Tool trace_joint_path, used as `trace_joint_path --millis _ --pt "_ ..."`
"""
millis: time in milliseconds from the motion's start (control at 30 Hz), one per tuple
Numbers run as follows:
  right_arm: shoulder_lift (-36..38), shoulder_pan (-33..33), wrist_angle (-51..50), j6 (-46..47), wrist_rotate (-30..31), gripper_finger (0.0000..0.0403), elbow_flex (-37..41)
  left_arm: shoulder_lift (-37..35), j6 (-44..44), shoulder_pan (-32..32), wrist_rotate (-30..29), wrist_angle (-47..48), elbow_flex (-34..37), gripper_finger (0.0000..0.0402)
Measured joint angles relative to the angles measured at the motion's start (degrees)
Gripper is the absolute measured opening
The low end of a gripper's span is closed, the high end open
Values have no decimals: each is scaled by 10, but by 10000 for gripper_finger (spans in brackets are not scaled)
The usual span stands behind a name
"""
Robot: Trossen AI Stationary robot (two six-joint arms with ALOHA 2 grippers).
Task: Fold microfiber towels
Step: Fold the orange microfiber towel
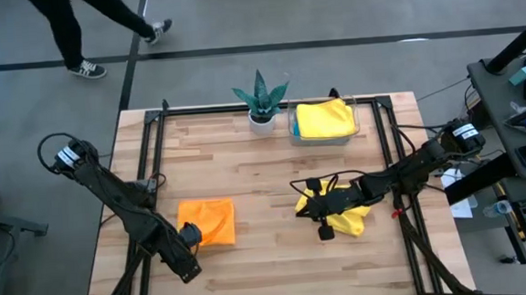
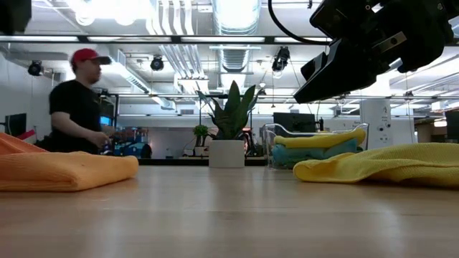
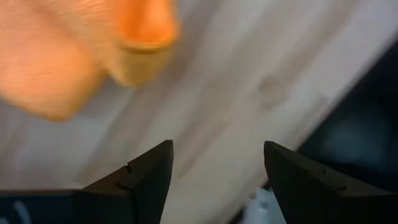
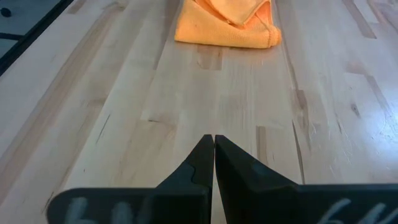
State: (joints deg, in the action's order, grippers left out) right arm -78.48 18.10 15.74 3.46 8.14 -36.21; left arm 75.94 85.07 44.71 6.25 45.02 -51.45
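We are hovering our left hand (image 3: 214, 177), released, just beside the folded orange towel (image 1: 207, 221) at bench seven o'clock | right hand (image 4: 214, 163), clenched empty, is hanging over the crumpled yellow towel (image 1: 345, 217) at four o'clock | risk: shut fingers dragging it, not gripping.

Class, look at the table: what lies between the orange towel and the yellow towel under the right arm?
Nothing: between the orange towel and the yellow towel, the high view shows only bare wooden table.

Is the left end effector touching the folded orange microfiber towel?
Apart. The left wrist view shows the left end effector open over bare wood, the folded orange microfiber towel beyond its fingertips.
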Motion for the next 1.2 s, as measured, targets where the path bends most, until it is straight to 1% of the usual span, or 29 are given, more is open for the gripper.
trace_joint_path --millis 67,100,267,333,367,400,467,600,733,833,1000,1200 --pt "0 0 0 0 0 9 0 0 -6 0 -14 0 -22 232" --pt "0 0 0 0 0 9 0 0 -13 0 -33 -1 -31 230" --pt "0 0 5 -3 0 9 0 11 -78 -14 -186 -8 -50 210" --pt "0 0 10 -5 0 9 0 21 -128 -24 -230 -6 -49 205" --pt "0 0 12 -5 0 9 0 29 -164 -28 -237 -7 -48 204" --pt "0 0 13 -5 0 9 0 38 -194 -29 -241 -8 -47 204" --pt "0 0 13 -5 0 9 0 59 -223 -30 -242 -4 -41 204" --pt "0 0 12 -7 0 9 0 96 -242 -31 -214 -4 -34 212" --pt "0 0 12 -13 0 9 0 123 -265 -31 -213 12 -38 230" --pt "0 0 12 -11 0 9 0 130 -272 -33 -218 32 -41 238" --pt "0 0 12 -11 0 9 0 129 -270 -34 -235 51 -33 240" --pt "0 0 12 -11 0 9 0 135 -270 -35 -250 50 -30 240"
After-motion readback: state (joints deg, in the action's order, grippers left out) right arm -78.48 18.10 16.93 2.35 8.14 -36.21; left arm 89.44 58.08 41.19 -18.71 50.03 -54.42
